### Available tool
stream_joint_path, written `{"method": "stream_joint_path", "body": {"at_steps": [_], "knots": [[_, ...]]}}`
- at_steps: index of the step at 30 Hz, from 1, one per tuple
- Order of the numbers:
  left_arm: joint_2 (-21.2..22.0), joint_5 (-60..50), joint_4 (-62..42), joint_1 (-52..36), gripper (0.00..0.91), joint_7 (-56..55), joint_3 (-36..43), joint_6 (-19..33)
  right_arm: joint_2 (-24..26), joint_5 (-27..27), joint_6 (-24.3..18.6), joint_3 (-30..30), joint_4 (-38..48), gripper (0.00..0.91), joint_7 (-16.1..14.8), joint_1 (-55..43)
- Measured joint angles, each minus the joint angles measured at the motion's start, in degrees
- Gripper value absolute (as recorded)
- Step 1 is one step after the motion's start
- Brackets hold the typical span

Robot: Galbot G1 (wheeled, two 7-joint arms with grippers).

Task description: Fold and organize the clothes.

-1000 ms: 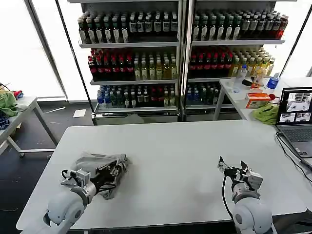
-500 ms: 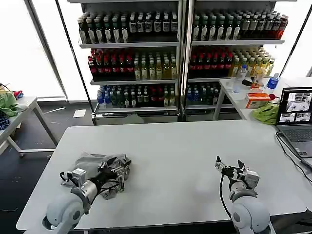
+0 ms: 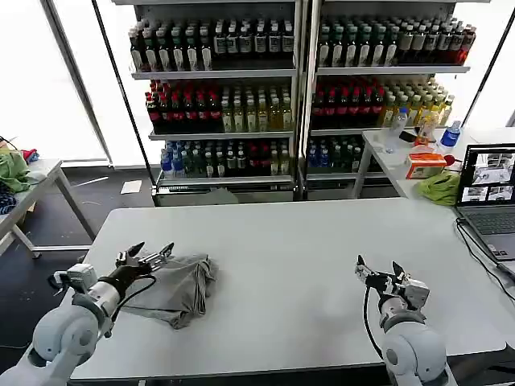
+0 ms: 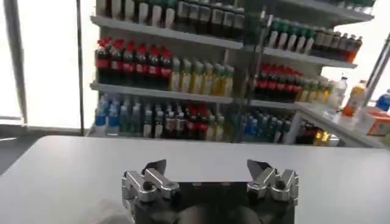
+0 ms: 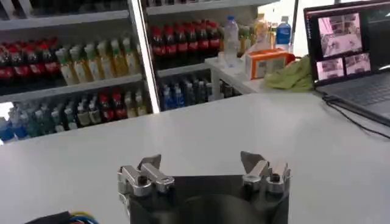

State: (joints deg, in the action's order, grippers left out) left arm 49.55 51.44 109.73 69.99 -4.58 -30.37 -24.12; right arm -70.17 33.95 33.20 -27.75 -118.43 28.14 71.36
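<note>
While a crumpled grey T-shirt (image 3: 175, 283) lies bunched on the left part of the white table (image 3: 290, 241), the left gripper (image 3: 148, 256) is seen above the shirt's left upper edge, its fingers spread apart and nothing held between them. In the head view the fingertips are held well above the cloth; they do not touch it. In the left wrist view the left gripper (image 4: 210, 176) is shown with both fingers wide apart above bare table top, with nothing gripped.

The right gripper (image 3: 380, 273) is held above the right part of the table, well apart from the shirt, with its fingers also released and empty. The same released state is shown in the right wrist view, where the right gripper (image 5: 203, 170) is pointed across the bare table surface.

A laptop (image 3: 488, 193) with a lit screen is set at the table's right edge, with a black cable (image 3: 483, 257) trailing from it along the table. Behind the table, shelves of bottled drinks (image 3: 298, 88) are seen, and a side table (image 3: 402, 157) with an orange box (image 3: 425, 165) and a bright green cloth (image 3: 440, 186) stands at the right.
</note>
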Motion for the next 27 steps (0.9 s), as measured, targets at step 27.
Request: {"method": "stream_joint_path", "body": {"at_steps": [27], "knots": [[-0.3,-4.0,-14.2,0.4,0.907,6.6,-2.6,1.1,0.6,0.2,0.0,-0.3,0.0,0.907,-0.2,-0.1]]}}
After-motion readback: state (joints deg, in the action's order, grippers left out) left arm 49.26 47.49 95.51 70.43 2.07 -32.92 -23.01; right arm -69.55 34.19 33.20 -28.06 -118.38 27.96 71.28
